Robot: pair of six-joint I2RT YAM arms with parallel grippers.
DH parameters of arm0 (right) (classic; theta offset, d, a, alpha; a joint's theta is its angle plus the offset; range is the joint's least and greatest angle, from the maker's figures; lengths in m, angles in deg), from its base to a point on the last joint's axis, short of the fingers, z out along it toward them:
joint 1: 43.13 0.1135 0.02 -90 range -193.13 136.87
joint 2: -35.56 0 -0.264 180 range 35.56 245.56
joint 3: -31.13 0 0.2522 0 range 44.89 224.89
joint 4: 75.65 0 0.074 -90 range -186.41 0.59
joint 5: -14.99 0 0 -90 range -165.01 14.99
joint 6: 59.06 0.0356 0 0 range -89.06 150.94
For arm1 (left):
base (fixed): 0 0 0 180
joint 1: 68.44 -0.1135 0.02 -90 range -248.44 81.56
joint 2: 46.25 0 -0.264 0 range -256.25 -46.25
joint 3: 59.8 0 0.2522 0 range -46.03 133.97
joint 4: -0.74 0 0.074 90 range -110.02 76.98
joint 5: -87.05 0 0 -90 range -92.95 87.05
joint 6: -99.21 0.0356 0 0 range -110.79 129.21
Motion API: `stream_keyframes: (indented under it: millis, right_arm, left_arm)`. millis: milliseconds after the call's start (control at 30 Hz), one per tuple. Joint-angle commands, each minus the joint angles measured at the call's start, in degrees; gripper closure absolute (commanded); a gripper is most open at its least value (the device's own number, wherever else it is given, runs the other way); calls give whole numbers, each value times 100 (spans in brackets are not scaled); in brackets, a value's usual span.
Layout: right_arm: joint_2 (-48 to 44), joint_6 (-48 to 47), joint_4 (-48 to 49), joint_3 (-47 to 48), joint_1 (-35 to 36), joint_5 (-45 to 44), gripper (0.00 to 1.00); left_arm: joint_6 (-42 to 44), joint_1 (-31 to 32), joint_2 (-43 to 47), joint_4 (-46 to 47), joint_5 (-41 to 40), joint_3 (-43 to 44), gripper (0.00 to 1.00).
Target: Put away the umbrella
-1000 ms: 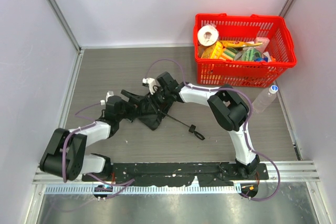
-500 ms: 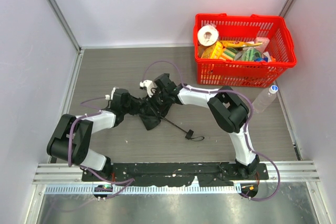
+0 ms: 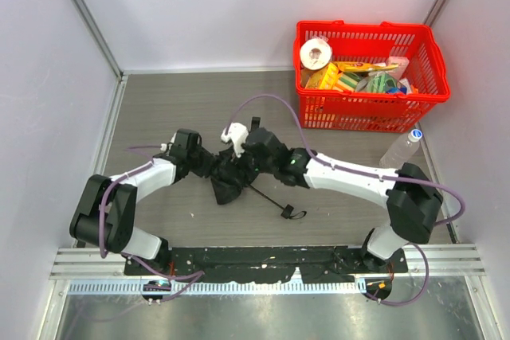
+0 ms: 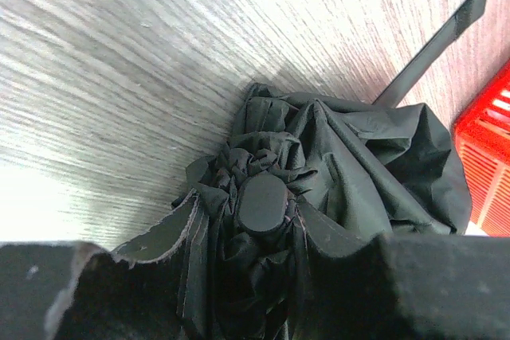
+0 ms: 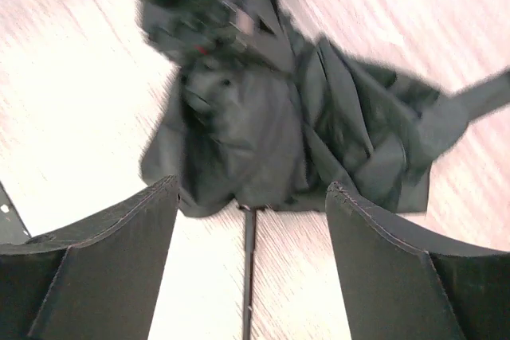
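A grey wood-grain table [image 3: 159, 109] sits between white walls, with a red basket [image 3: 362, 31] at the far right. From above, the umbrella [image 3: 227, 181] lies mid-table between both arms, a crumpled black bundle with its thin shaft trailing toward the near edge. Up close, the left gripper [image 4: 283, 228] pinches its bunched fabric. The right gripper [image 5: 251, 189] hangs spread wide above it.

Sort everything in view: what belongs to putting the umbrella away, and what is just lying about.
Job in hand:
black fabric compact umbrella
left gripper, closed on its fabric
right gripper, open over it

Lying about:
red plastic basket
white paper roll inside it
clear plastic bottle beside the basket
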Motion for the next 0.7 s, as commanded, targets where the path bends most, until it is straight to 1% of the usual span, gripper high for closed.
stream_keyframes:
  millis: [0, 133, 167, 267, 333, 367, 400, 433, 467, 533, 567, 600, 633, 667]
  right_arm:
    - [-4, -610, 861, -99, 758, -982, 21]
    - [497, -1040, 1783, -317, 1180, -1720, 21]
    - [637, -1171, 2124, -353, 1251, -1853, 21]
    - [1173, -1471, 2434, -283, 1479, -2607, 21]
    - [1454, -1638, 2733, -344, 1480, -2906, 22]
    - [1578, -1682, 2856, -258, 1471, -3431, 22]
    - [1875, -1770, 2787, -170, 1463, -3680, 22]
    - [1982, -1805, 2787, -56, 1410, -4004, 22]
    - [2123, -1788, 2726, -29, 1375, -4033, 23]
    - [2220, -1596, 2524, 94, 1252, -3876, 27]
    - [2256, -1516, 2445, 156, 1208, -3806, 33]
    - [2317, -1333, 2278, 182, 1182, -3762, 36]
    - [2352, -1227, 2138, 235, 1068, -3492, 46]
    - [2361, -991, 1980, 235, 980, -3210, 59]
  left_arm:
    - [44, -31, 60, -1380, -324, 269, 100]
    - [-27, -22, -150, -2109, -333, 655, 100]
    - [-36, -31, -229, -2250, -490, 734, 100]
    - [-71, -31, -370, -2410, -413, 840, 100]
    - [-89, -31, -414, -2418, -403, 849, 100]
    - [-71, -31, -423, -2479, -403, 875, 100]
    - [-45, -31, -415, -2523, -438, 884, 100]
    - [-45, -31, -406, -2524, -473, 876, 100]
    - [-36, -31, -380, -2524, -491, 841, 100]
    - [-62, -31, -379, -2480, -474, 788, 100]
    - [-62, -31, -379, -2489, -465, 788, 100]
    - [-45, -31, -388, -2497, -456, 788, 100]
    - [-53, -31, -371, -2489, -465, 770, 100]
    - [-45, -31, -336, -2463, -465, 744, 100]
